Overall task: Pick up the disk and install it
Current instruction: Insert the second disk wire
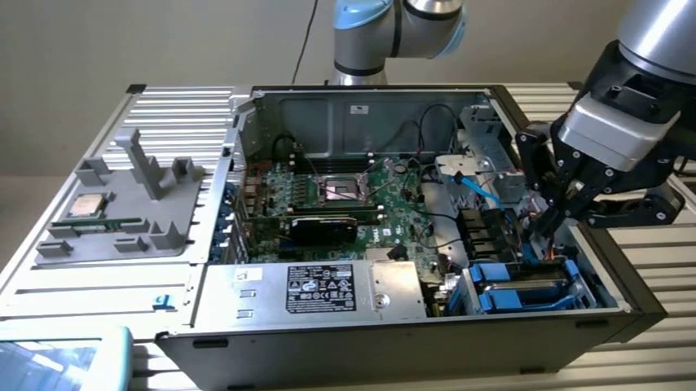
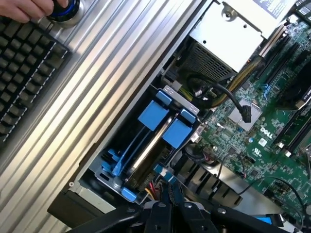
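Even bright light; glare streaks on ribbed metal table (image 2: 73,126).

Bench (image 1: 98,301): ribbed bare metal, brushed sheen. Computer case (image 1: 359,118): grey sheet metal inside, matt black outer edges. Drive carrier (image 2: 160,114): smooth blue plastic. Circuit board (image 1: 359,191): green, slightly glossy. Power supply (image 1: 326,287): dull silver metal with black paper label. Parts holder (image 1: 130,204): matt grey plastic.

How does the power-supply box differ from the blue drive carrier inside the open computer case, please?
The power-supply box is a silver metal box with a black label on top; the blue drive carrier is blue plastic with no such label. The box sits at the case's front left in the exterior view; the carrier sits in the bay at the exterior view's right, close beneath the shut gripper. Both lie inside the open case.
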Controlling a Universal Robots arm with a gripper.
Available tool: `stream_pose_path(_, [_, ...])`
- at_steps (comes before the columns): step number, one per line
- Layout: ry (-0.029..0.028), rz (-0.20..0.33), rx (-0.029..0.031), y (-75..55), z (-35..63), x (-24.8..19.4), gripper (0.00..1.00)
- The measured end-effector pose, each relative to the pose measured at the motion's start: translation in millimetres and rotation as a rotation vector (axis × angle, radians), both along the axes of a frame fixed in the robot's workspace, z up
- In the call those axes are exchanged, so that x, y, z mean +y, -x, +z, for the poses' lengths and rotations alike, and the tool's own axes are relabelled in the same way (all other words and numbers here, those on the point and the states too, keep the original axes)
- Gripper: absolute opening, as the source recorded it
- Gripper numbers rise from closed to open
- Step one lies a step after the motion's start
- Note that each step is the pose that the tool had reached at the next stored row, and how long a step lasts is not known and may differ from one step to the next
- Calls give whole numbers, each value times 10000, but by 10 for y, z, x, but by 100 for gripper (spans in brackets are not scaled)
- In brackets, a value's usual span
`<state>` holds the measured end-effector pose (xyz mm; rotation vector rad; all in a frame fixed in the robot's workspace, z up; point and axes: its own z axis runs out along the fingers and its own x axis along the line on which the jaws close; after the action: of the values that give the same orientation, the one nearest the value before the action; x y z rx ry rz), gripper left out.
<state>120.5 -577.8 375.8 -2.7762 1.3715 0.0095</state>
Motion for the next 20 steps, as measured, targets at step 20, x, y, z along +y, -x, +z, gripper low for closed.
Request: stream_pose_path(20, [-220,3574,-142,0,-20,0,11])
